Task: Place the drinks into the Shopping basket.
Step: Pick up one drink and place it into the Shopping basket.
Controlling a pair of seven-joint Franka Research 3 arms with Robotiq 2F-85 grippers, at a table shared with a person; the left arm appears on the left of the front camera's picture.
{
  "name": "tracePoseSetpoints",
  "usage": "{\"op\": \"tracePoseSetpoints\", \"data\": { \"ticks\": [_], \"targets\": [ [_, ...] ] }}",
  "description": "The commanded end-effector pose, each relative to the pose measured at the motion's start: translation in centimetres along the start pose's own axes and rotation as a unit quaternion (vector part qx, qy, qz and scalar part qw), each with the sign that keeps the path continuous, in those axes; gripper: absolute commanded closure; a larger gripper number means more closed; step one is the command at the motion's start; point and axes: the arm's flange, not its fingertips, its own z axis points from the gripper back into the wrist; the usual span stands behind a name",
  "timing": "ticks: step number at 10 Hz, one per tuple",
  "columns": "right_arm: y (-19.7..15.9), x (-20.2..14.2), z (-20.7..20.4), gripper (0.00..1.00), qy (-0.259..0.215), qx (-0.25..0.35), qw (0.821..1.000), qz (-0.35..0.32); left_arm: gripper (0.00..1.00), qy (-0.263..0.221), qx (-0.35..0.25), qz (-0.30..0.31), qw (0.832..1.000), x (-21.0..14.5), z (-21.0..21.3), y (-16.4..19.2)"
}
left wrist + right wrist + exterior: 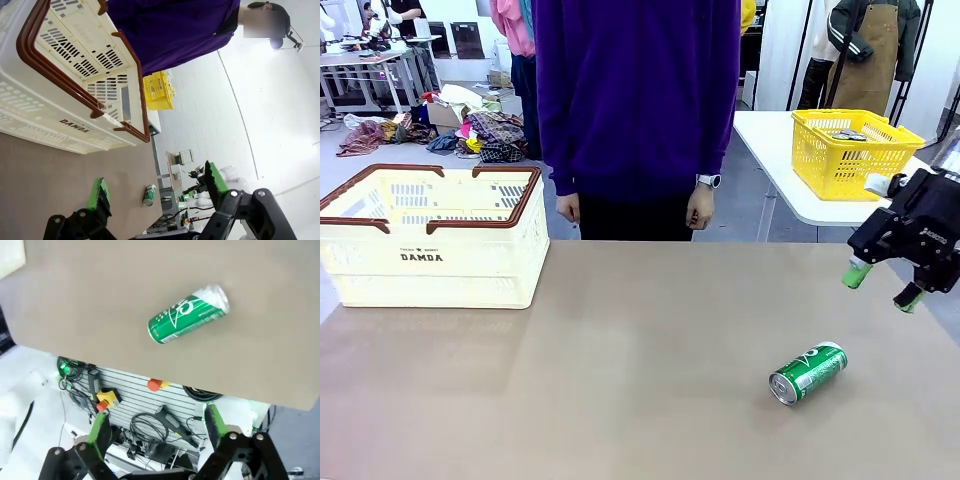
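Sideways green can [808, 373], slotted cream basket [470, 275], right end effector [882, 286], left end effector [155, 186] released

Tan table [620, 380], cream basket [470, 270] far left, green can [808, 373] lying right

The front view looks from the robot's side across the wide tan table top [620, 340] to a person in a purple sweater [635, 90] at the far edge. The left wrist view, rolled sideways, sits low and close to the large cream slotted plastic crate with brown rim handles [65, 95]. The right wrist view looks steeply down over the table's edge, near the slim green drink can with white markings [189, 314]. All three views share that can. The front and left wrist views also share the crate.
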Motion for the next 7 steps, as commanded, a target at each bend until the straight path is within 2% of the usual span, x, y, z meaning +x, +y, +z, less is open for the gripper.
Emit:
{"op": "tracePoseSetpoints", "data": {
  "ticks": [1,6,7],
  "targets": [
    [1.0,-0.2,-0.8,0.0,0.026,-0.045,0.998,0.038,0.0,0.006,-0.001,0.0,1.0,-0.2,0.3,-0.2],
    [1.4,-0.3,-1.1,0.0,0.021,-0.037,0.999,0.026,0.0,0.006,-0.001,0.0,1.0,-0.2,0.3,-0.2],
    [2.1,0.3,-1.3,0.0,0.023,-0.042,0.978,0.204,0.0,0.006,-0.001,0.0,1.0,-0.2,0.3,-0.2]
  ]
}}
